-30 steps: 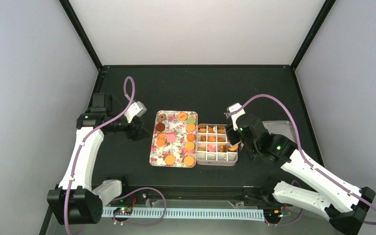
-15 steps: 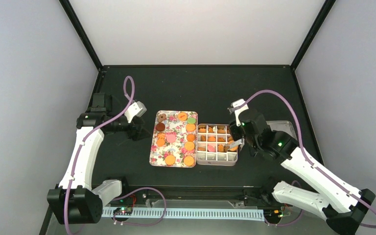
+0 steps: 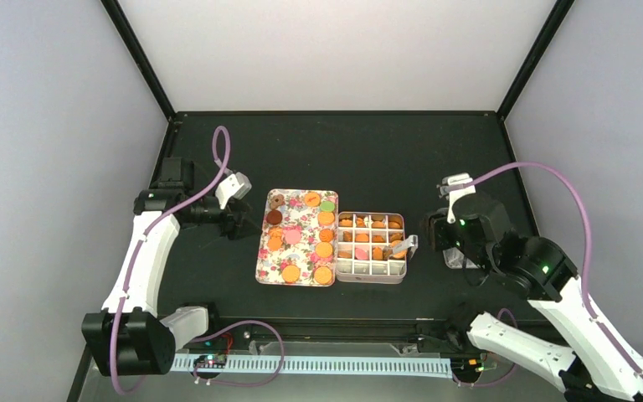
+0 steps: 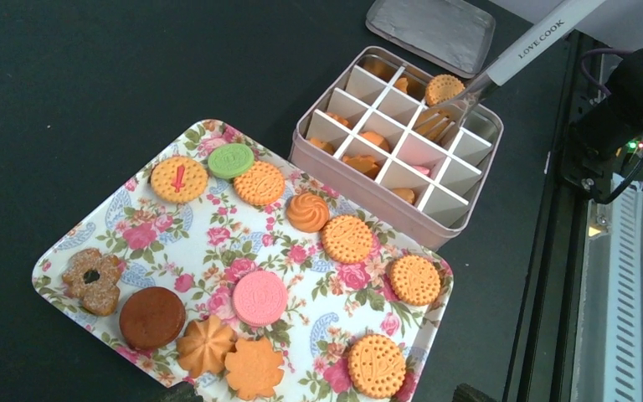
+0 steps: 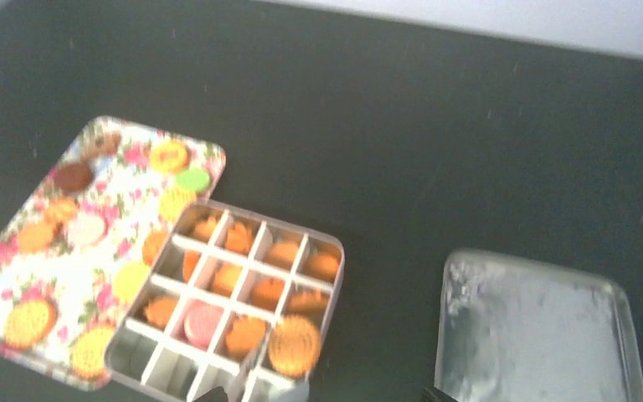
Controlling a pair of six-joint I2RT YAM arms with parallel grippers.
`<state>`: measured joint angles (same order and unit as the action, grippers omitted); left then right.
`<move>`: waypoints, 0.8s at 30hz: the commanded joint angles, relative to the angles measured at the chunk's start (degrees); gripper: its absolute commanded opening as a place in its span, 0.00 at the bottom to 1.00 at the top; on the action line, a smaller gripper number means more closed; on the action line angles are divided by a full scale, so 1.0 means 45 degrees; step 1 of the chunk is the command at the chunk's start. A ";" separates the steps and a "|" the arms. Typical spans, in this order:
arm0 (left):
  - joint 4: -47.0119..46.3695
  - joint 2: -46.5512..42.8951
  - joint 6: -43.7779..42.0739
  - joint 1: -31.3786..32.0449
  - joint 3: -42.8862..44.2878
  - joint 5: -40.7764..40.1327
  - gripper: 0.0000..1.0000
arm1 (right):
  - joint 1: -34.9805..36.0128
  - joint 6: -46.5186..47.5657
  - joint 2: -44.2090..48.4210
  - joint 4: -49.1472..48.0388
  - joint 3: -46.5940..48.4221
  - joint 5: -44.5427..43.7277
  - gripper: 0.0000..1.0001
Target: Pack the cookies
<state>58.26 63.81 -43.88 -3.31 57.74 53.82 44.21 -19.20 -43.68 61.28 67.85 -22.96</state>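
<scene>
My left claw [image 3: 236, 219] hangs on the far side of the flowered tray [image 4: 218, 239] from the divided box [image 3: 371, 276]. Its fingers are wide apart and hold nothing. My right claw [image 3: 432, 233] is just to the right of the box, also parted. It is clear of the tongs [image 4: 515, 57], which lie across the box's corner. The cookies [image 4: 347, 239] lie partly on the tray just left of the box and partly in its compartments.

One tray [image 4: 218, 239] holds twelve cookies [image 4: 259, 298]; one tin [image 4: 368, 194], one lid [image 4: 431, 25], one tongs [image 4: 544, 33].
</scene>
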 commanded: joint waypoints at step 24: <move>0.0691 0.0257 -0.0641 -0.0083 0.0995 0.0632 0.80 | 0.0264 -0.2352 -0.0581 -0.0642 -0.3071 0.0772 0.43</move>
<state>60.14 64.64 -45.39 -3.31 59.68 54.54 44.51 -26.74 -47.81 69.52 56.84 -13.45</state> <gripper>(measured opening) 0.804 0.450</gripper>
